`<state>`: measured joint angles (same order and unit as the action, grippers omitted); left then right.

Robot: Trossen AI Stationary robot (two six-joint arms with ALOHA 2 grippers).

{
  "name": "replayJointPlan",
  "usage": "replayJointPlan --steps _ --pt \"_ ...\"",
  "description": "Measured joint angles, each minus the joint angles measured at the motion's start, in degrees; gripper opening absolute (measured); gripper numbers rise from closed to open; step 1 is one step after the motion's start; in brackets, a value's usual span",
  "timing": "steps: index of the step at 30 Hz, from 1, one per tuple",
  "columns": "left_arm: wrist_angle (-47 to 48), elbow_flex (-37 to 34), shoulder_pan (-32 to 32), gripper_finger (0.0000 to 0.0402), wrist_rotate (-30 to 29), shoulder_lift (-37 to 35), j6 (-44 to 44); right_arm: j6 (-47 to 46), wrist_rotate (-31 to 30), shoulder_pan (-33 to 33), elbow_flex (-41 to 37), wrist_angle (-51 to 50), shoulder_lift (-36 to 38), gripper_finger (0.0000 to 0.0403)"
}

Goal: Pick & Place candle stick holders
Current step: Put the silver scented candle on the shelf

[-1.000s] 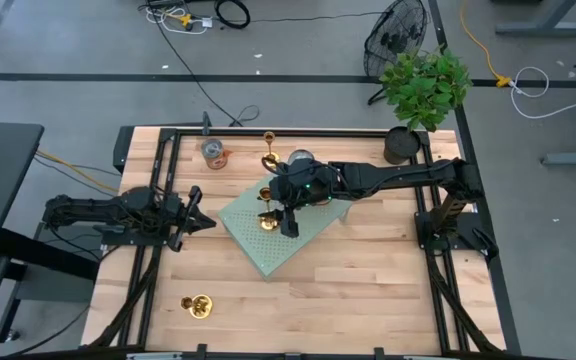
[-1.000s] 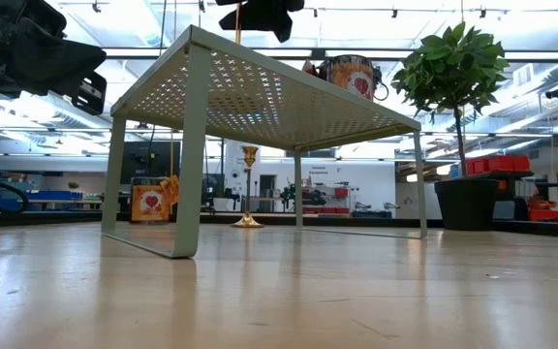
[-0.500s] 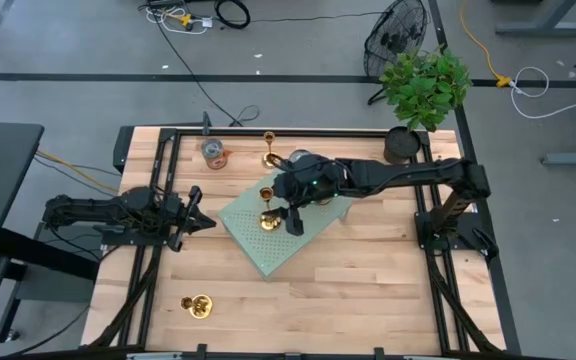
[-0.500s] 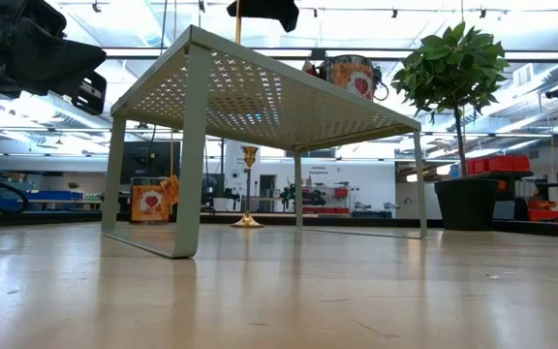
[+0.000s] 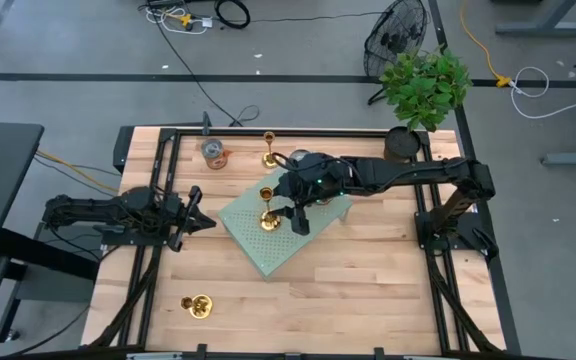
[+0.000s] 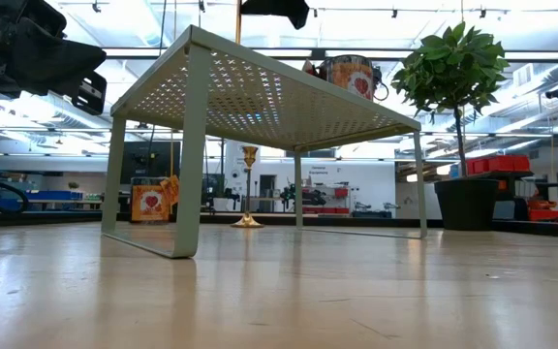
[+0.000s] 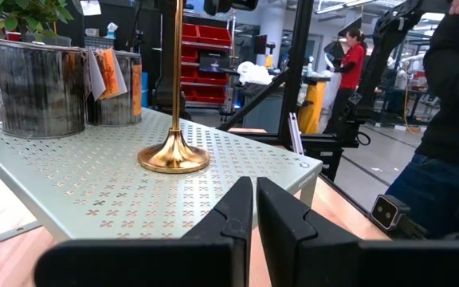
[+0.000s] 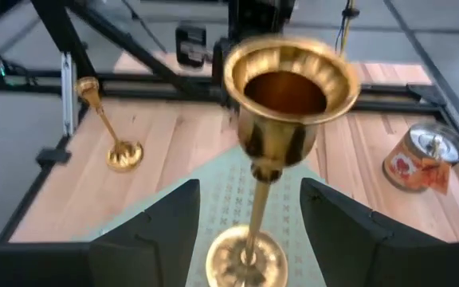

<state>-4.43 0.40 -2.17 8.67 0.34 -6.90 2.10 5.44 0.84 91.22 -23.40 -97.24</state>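
Candle stick holder upright on the green rack, centre frame.

I see the right claw [image 5: 293, 213] released, fingers spread either side of the standing candle stick holder [image 5: 266, 217], stem vertical, cup up, base on the perforated rack [image 5: 268, 250]. My left claw [image 5: 196, 221] sits clenched mid-left over the counter [image 5: 368, 290]. Another holder [image 5: 199, 306] stands upright at lower left.

A pale wooden tabletop [image 5: 368, 290] carries a light green perforated metal shelf [image 5: 253, 240], set at a slant near the middle. On the shelf stand one gold candle stick holder [image 5: 266, 212], upright, and two tin cans [image 7: 38, 88] side by side at the far end. Directly on the wood, a second holder [image 5: 269, 150] stands upright near the far edge, a labelled can [image 5: 213, 153] sits beside it, a third holder [image 5: 198, 306] stands upright near the front left, and a potted plant [image 5: 423, 95] occupies the far right corner.
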Motion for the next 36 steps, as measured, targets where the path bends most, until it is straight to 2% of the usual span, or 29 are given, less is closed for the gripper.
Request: replayJointPlan --steps 8,14,20,28,32,36 --pt "0.0 0.0 0.0 0.0025 0.0 0.01 0.02 -3.37 -0.05 0.36 -12.8 9.56 6.32 0.0221" --pt "0.01 -0.01 0.01 0.0025 0.0 0.02 0.0 -1.78 -0.03 0.64 -21.06 12.6 11.88 0.0221" --pt "0.0 0.0 0.0 0.0025 0.0 0.0 0.02 1.39 -0.23 2.81 -30.03 13.12 20.56 0.0221" --pt "0.05 0.0 0.02 0.0025 0.0 0.02 0.02 1.38 0.15 6.89 -37.83 13.28 32.09 0.0221" --pt "0.0 0.0 0.02 0.0025 0.0 0.0 0.0 1.37 0.0 7.15 -39.97 13.61 35.58 0.0221" --pt "0.02 -0.01 0.01 0.0025 0.0 0.01 0.02 1.3 -2.6 7.15 -40.98 13.71 38.0 0.0221"
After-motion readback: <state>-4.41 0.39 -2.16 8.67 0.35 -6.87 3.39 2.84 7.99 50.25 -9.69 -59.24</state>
